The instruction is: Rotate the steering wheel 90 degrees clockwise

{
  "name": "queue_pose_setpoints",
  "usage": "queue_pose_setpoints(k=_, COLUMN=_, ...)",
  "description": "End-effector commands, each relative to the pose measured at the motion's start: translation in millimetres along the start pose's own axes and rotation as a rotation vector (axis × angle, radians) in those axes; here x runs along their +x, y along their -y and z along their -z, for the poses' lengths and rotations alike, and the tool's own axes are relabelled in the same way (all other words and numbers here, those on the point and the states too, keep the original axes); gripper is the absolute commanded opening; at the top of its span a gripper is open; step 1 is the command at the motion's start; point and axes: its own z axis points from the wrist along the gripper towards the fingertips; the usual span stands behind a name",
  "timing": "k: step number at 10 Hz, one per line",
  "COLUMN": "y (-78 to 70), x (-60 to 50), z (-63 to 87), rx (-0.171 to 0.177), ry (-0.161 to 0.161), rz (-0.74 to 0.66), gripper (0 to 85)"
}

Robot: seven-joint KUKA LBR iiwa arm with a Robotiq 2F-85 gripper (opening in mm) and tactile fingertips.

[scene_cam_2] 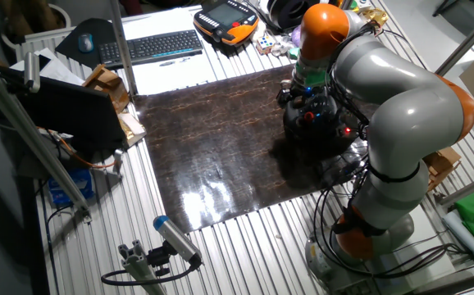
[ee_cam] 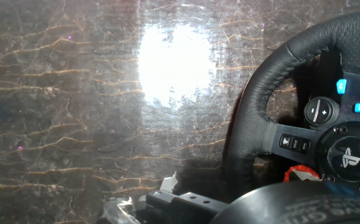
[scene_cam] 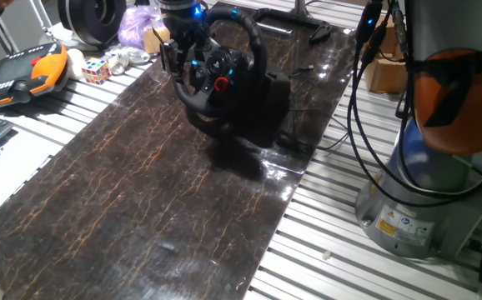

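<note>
Steering wheel [scene_cam: 220,71]: stiff leather-look rim on a heavy base, grippy; take the rim near nine o'clock. Gripper [scene_cam: 177,57] jaws' opening cannot be told.

My arm [scene_cam_2: 401,98]: glossy silver-grey shells, orange joint bands, black cables down its side, warning stickers on the base [scene_cam: 408,221].

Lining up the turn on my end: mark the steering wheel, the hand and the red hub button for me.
steering wheel [ee_cam: 250,118]: hand view, left side of the leather rim.
hand [scene_cam: 177,57]: one fixed view, black fingers at the wheel's upper left rim.
red hub button [scene_cam: 222,83]: same fixed view, button face.
</note>
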Motion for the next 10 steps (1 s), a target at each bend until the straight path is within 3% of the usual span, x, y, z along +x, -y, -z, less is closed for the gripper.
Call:
queue_pose_setpoints(k=1, y=0.1, x=0.0, z=0.3, rx=0.005, ry=-0.008, rz=-0.084, gripper=0.7)
queue_pose_setpoints(k=10, y=-3.4, x=-1.5, z=1.3, rx=0.002, ry=-0.009, rz=-0.087, gripper=0.7)
